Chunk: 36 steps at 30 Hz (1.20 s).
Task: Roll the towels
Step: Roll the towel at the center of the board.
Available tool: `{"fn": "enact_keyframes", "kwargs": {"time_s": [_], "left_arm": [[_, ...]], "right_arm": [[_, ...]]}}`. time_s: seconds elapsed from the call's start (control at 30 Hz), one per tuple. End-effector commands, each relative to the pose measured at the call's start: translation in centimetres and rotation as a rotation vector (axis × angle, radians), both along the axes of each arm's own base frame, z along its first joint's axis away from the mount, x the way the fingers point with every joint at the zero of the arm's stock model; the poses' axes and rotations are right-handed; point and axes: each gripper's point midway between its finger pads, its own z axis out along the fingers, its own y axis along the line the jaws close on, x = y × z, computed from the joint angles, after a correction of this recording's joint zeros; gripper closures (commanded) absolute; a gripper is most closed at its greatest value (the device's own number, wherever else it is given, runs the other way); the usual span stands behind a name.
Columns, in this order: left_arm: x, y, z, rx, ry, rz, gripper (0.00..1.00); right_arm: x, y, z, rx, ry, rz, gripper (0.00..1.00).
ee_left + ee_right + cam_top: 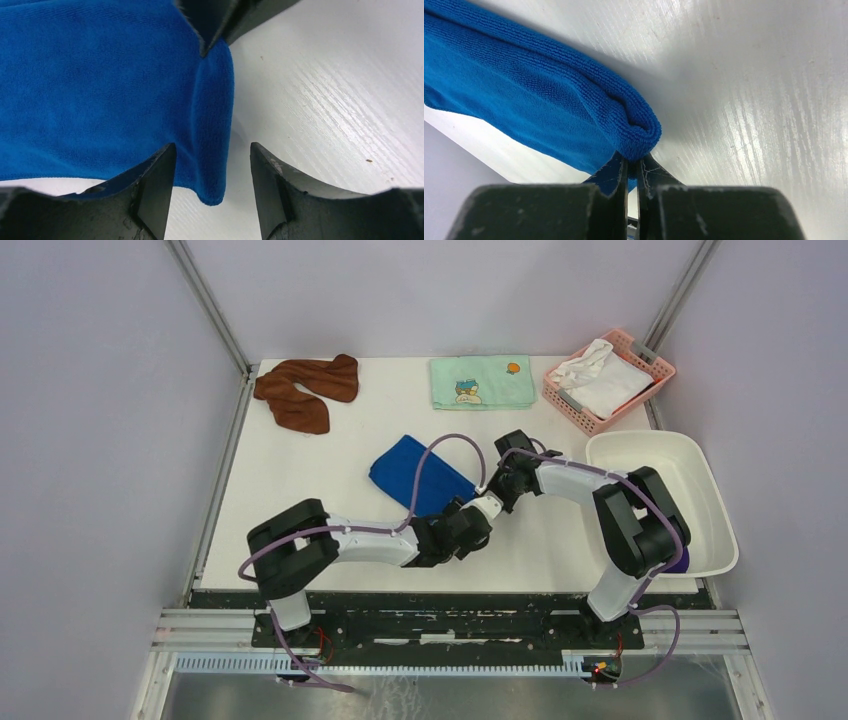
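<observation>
Our right end effector is pinched shut on the folded edge of the blue towel, which lies in the middle of the table. Our left end effector stands wide open astride that towel's corner, gripping nothing. The rust-brown towel sits bunched at the far left corner.

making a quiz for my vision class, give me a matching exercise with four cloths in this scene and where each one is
Things:
1. blue towel
2. rust-brown towel
3. white cloth
4. cartoon-print towel

Places:
a. in the pink basket
b. bunched up at the far left corner of the table
c. lying flat at the middle of the far edge
d. pinched by the right gripper

Pairs: 1-d, 2-b, 3-a, 4-c
</observation>
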Motion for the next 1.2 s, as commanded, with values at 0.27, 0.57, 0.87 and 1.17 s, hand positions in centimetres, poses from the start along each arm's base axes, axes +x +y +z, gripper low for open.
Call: {"fn": "enact_keyframes", "kwargs": {"time_s": [0.27,0.57,0.87,1.17], "left_arm": [[1.5,-2.6,1.1,0.099,-0.225,0.011,0.49],[1.2,-2.8,1.5,0.017,-0.142,0.019,0.97],[1.6,-2.5,2.0,-0.3,0.211,0.015,0.97],[3.4,-0.6,1.2,-0.603,0.586,0.101,0.97]], "right_arm": [[0.9,0.5,2.7,0.016,-0.036,-0.016,1.0],[1.3,0.2,3.0,0.004,-0.084,0.031,0.94],[3.3,0.4,7.3,0.087,-0.275,0.173,0.6],[4.0,-0.5,8.6,0.211,-0.42,0.198,0.46]]}}
